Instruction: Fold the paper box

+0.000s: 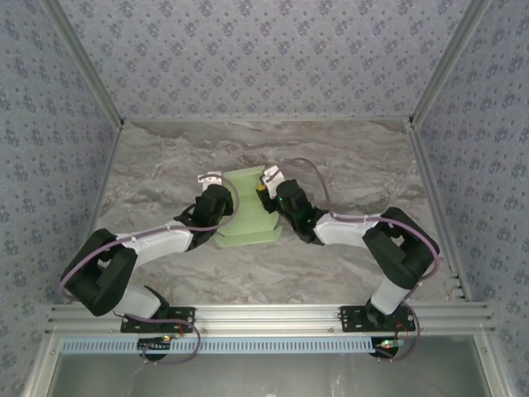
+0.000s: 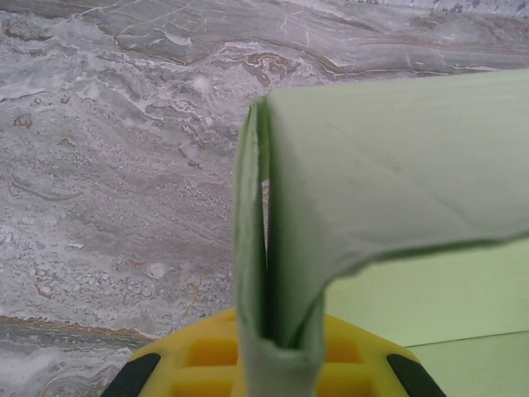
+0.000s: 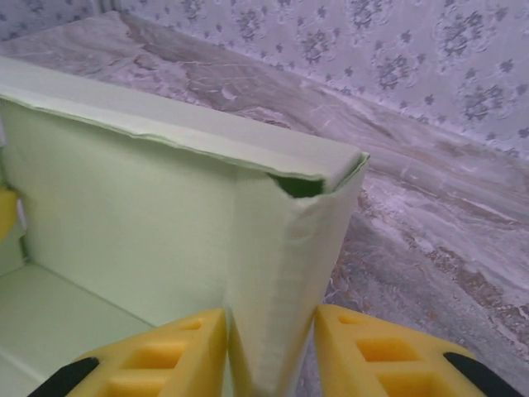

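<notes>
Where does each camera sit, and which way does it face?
Top external: above, behind the arm bases, looking down on the table, left gripper, right gripper and paper box.
Left wrist: on the left arm, looking past yellow fingers pinching a box wall.
Right wrist: on the right arm, fingers straddling a box corner.
Shared: both wrist views show box and table.

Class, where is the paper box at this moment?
In the top view, the paper box sits centrally on the marbled table, between the left gripper and right gripper.
</notes>
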